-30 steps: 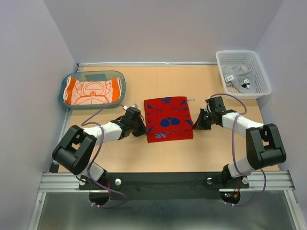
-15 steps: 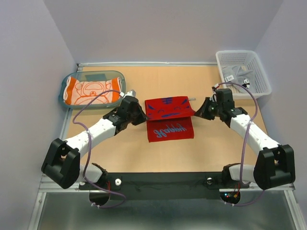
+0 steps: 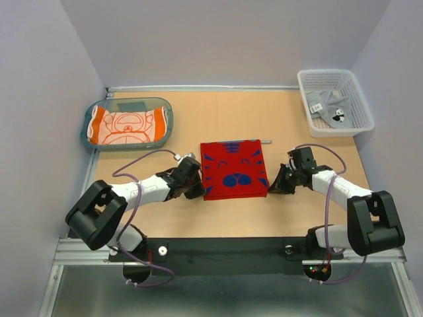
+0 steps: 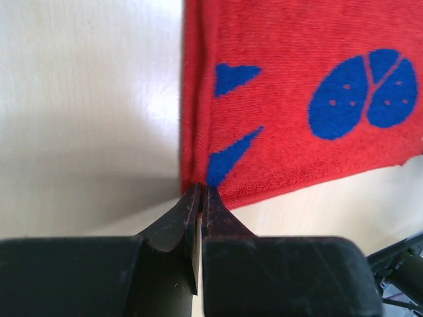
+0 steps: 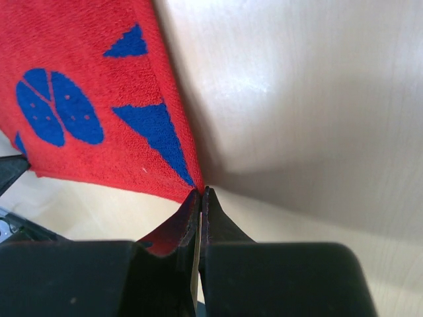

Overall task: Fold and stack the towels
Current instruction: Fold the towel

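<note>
So, teal tray (image 3: 89, 120): far left at the back of the table (image 3: 165, 221), and we see the orange towel (image 3: 125, 125) lying in it.
Left gripper (image 4: 200, 191): fingers pressed together, pinching the near-left corner of the red towel (image 3: 232, 170).
Red towel: flat on the table in the middle, between both arms, blue marks facing up.
Right gripper (image 5: 200, 193): clamped too, nipping the near-right corner of the same towel as far as we can make out.
White basket (image 3: 362, 99): back right corner, with the grey towel (image 3: 327, 104) bunched inside.
</note>
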You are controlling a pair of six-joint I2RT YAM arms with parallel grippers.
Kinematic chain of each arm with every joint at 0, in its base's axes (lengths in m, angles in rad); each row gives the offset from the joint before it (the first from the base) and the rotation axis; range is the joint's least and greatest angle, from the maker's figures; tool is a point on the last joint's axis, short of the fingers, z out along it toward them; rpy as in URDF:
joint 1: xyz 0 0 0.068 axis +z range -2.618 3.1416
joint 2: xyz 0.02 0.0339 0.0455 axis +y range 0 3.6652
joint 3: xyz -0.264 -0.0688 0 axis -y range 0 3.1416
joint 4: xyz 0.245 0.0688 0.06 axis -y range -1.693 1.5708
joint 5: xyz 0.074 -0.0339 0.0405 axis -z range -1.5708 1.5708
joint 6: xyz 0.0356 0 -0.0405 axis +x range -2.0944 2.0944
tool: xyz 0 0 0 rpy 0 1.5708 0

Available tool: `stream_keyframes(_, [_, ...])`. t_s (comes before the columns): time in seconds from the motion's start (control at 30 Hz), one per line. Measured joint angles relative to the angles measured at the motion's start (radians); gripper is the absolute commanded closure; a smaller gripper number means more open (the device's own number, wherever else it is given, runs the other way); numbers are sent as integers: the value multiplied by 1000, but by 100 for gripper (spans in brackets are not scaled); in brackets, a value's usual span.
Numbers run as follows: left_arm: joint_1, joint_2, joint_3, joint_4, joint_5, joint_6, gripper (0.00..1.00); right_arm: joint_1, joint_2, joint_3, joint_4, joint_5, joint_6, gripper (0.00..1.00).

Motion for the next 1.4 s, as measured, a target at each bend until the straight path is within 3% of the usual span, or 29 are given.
stream_keyframes(0.47, [0, 10, -3, 29, -8, -11, 100, 0, 2, -16, 32, 22, 8, 100])
stream_keyframes(0.9, [0, -71, 232, -151, -112, 51, 100, -2, -152, 214, -101, 45, -19, 100])
stream_keyframes(1.13, [-24, -137, 148, -151, -81, 31, 100, -2, -191, 122, -134, 22, -6, 100])
stream_keyframes(1.4, [-66, -22, 30, -90, -6, -6, 100, -1, -126, -20, -125, 23, 17, 99])
